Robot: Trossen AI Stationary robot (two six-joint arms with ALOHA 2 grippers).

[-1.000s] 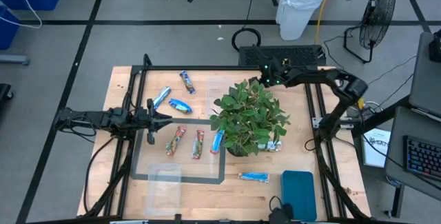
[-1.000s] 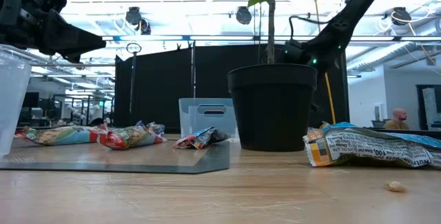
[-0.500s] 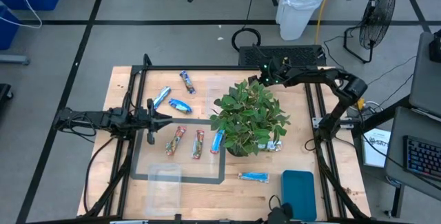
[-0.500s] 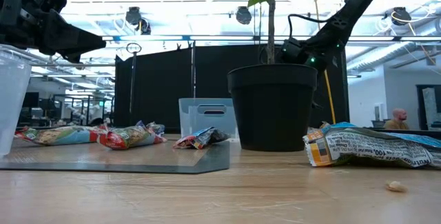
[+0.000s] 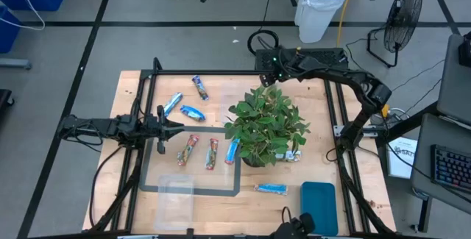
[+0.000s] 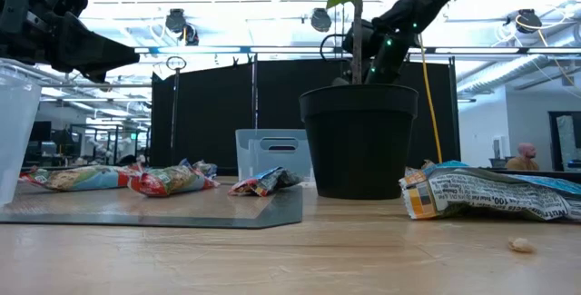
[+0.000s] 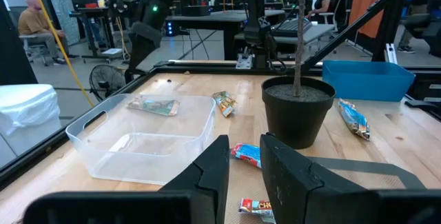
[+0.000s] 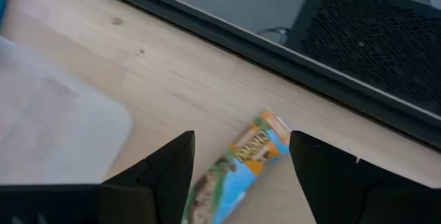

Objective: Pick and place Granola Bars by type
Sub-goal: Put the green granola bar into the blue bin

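the right end effector (image 5: 271, 61) is hovering at the far edge of the worktop (image 5: 129, 95), behind the potted plant (image 5: 266, 125). in its wrist view the two fingers (image 8: 160, 169) are standing wide apart, with nothing between them, above a blue-and-orange granola bar (image 8: 238, 165) that is lying on the wood near the black frame rail, just beside a clear tub (image 8: 55, 127).

the left end effector (image 5: 176, 127) is waiting over the left side of the worktop, pointing toward the plant. its fingers (image 7: 213, 172) are sitting close together with a narrow gap and nothing between them.

from above, three blue bars are lying at the far left: one (image 5: 199, 87) nearest the back, one (image 5: 172, 104) to its left and one (image 5: 193, 112) just in front. on the grey mat (image 5: 151, 176), two red-and-tan bars (image 5: 187, 150) (image 5: 211, 153) are lying side by side, and another blue bar (image 5: 232, 151) is touching the plant's leaves. a further blue bar (image 5: 270, 188) is resting near the front, beside the teal tray (image 5: 319, 206). a crumpled wrapper (image 5: 294, 156) is peeking out at the plant's right.
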